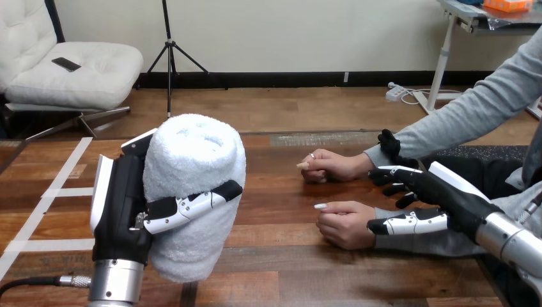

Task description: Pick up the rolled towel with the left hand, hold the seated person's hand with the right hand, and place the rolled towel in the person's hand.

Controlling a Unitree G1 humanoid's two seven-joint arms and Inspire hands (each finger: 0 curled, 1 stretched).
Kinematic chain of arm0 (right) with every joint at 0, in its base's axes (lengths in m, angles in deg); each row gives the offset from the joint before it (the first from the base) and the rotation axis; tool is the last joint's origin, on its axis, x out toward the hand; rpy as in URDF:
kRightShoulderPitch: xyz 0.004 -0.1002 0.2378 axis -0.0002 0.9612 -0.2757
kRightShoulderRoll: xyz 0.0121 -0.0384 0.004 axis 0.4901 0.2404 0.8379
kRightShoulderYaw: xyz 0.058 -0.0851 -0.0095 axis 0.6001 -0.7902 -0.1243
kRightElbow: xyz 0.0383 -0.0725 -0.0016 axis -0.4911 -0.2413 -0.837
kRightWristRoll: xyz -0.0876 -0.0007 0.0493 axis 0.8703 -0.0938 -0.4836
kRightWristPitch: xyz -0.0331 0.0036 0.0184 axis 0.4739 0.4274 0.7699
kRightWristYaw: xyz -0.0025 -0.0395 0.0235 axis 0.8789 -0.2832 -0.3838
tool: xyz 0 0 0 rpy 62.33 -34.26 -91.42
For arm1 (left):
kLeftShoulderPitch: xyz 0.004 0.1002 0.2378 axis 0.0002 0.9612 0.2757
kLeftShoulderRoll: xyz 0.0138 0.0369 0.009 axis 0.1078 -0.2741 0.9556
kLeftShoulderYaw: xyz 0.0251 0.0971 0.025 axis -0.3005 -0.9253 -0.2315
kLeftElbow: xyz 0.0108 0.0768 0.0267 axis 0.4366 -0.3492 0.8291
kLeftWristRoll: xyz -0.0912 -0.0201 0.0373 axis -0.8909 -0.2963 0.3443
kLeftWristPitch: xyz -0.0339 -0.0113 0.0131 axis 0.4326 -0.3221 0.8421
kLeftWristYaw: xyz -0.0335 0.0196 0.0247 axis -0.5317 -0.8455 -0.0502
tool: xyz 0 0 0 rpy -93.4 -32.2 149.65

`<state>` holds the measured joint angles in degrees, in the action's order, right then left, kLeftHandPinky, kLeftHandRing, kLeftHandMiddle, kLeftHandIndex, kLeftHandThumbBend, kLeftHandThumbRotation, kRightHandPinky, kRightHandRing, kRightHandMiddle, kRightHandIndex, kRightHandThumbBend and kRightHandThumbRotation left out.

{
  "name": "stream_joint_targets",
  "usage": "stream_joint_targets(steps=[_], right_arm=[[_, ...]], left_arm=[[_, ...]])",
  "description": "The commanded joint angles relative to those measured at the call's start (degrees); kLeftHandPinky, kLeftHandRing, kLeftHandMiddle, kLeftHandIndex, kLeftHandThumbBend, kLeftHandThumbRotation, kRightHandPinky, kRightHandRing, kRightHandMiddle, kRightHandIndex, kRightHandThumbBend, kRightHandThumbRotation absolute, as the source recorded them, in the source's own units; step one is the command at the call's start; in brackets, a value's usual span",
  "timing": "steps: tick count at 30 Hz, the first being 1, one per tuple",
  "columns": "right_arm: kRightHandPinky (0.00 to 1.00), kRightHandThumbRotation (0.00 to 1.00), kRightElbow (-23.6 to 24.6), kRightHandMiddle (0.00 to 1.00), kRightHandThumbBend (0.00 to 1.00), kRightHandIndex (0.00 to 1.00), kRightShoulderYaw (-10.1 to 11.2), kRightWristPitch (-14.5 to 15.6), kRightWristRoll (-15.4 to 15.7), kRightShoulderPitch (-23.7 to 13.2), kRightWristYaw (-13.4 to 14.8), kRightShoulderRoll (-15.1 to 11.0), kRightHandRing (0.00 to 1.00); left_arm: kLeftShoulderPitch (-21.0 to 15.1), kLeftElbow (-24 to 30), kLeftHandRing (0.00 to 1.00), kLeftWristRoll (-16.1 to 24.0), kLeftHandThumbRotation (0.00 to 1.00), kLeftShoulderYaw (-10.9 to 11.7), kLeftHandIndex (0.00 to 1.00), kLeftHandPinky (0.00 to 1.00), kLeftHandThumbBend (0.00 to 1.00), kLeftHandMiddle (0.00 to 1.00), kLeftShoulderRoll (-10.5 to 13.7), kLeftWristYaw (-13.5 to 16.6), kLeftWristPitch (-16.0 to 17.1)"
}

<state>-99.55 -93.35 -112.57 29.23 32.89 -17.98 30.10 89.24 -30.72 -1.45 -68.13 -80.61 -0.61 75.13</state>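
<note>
1 rolled towel (pixel 192 160) in left hand (pixel 120 204), right hand (pixel 447 199) spread, perhaps touching wrist (pixel 377 238)

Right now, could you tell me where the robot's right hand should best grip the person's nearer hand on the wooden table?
Probably at the wrist, coming from the view's right, where the black-and-white right hand is beside it. The person's nearer hand lies curled with fingers pointing left, so a wrist hold leaves its palm free for the rolled white towel.
</note>
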Motion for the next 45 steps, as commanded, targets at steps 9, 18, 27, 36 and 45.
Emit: stream_joint_targets(steps=[9, 18, 27, 36, 45], right_arm=[[0.75, 0.34, -4.6, 0.89, 1.00, 0.89, -3.4, 1.9, 3.3, -8.0, 1.3, -2.7, 0.85], [0.73, 0.32, -6.3, 0.88, 1.00, 0.89, -5.1, 3.2, 5.2, -9.0, 2.6, -2.9, 0.83], [0.72, 0.28, -7.8, 0.87, 1.00, 0.87, -6.4, 3.8, 6.2, -9.9, 3.4, -3.0, 0.82], [0.74, 0.18, -8.4, 0.86, 1.00, 0.86, -7.7, 5.3, 7.1, -10.9, 3.6, -3.1, 0.82], [0.75, 0.14, -8.7, 0.86, 1.00, 0.85, -9.7, 6.8, 9.4, -11.9, 4.5, -3.3, 0.83]], left_arm=[[-2.2, 4.3, 0.32, -1.2, 0.00, 1.1, 0.39, 0.27, 0.56, 0.38, -0.7, -0.3, 0.5], [-2.0, 4.6, 0.32, -1.1, 0.00, 1.2, 0.39, 0.27, 0.56, 0.38, -0.6, -0.3, 0.5], [-1.9, 4.7, 0.32, -2.0, 0.00, 1.3, 0.39, 0.27, 0.56, 0.38, -0.6, -0.8, 0.4], [-1.8, 4.8, 0.32, -2.2, 0.00, 1.4, 0.39, 0.27, 0.56, 0.38, -0.4, -1.1, 0.6], [-1.7, 4.8, 0.32, -2.8, 0.00, 1.2, 0.39, 0.27, 0.57, 0.38, -0.4, -1.7, 0.7]])
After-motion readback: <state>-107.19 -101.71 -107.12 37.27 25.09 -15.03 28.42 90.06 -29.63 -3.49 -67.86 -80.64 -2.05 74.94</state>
